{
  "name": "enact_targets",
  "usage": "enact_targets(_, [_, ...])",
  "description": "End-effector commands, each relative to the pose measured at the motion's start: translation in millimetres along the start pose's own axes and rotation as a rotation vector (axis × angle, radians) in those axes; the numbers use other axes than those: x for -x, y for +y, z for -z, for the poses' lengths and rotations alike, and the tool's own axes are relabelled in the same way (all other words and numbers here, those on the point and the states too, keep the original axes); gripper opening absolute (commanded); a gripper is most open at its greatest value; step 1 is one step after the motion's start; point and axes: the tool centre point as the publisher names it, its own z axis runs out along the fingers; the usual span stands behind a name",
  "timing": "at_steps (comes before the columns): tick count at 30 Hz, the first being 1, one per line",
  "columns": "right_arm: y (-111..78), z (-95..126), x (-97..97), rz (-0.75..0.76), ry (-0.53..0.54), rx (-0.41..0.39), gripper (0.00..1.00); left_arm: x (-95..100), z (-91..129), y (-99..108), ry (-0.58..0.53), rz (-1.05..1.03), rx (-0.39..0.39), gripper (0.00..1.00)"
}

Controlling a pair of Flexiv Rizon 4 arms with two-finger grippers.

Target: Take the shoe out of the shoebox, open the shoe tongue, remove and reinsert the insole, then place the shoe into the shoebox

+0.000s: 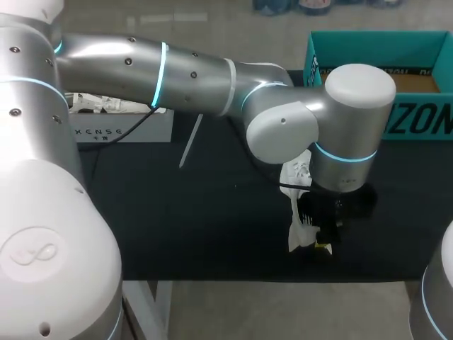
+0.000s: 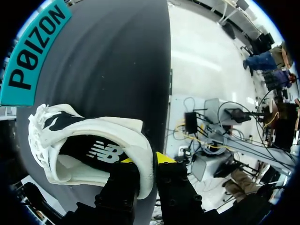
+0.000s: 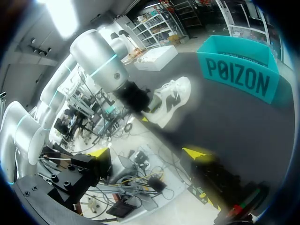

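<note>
- Clamping the heel wall of the white shoe point(image 2: 93, 136), the left gripper point(image 2: 145, 160) holds it by the front edge of the table point(image 1: 177, 227) — apart from the teal shoebox point(image 1: 417, 120).
- Right gripper point(image 3: 149, 154) — fingers spread wide, away from the shoe.

We see black table point(image 1: 177, 227) with dark flat top. White box point(image 1: 124, 129) sits at far left part of table, near back edge. Crumpled white paper point(image 1: 99, 104) lies on top of box. Thin black cord point(image 1: 138, 124) runs across box front. Thin white stick point(image 1: 191, 142) lies flat on table, just beside box, slanted. In right wrist view we see same white box point(image 3: 157, 58) far off, at far end of table point(image 3: 225, 122)
</note>
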Motion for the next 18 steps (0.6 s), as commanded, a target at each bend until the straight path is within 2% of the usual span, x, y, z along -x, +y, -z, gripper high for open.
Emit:
enact_targets(1, [-4.8,-0.6,-7.7,0.0,-0.271,0.009,1.0,2.3,0.9,2.8,-0.001,-0.001,-0.006,0.0])
enact_targets(9, [-4.8,-0.6,-7.7,0.0,-0.271,0.009,1.0,-5.0,17.2,15.5,-0.019,0.01,-0.019,0.0])
enact_targets(18, [-4.8,-0.6,-7.7,0.0,-0.271,0.009,1.0,-18.3,59.6,64.3,-0.013,-0.077,-0.038,0.0])
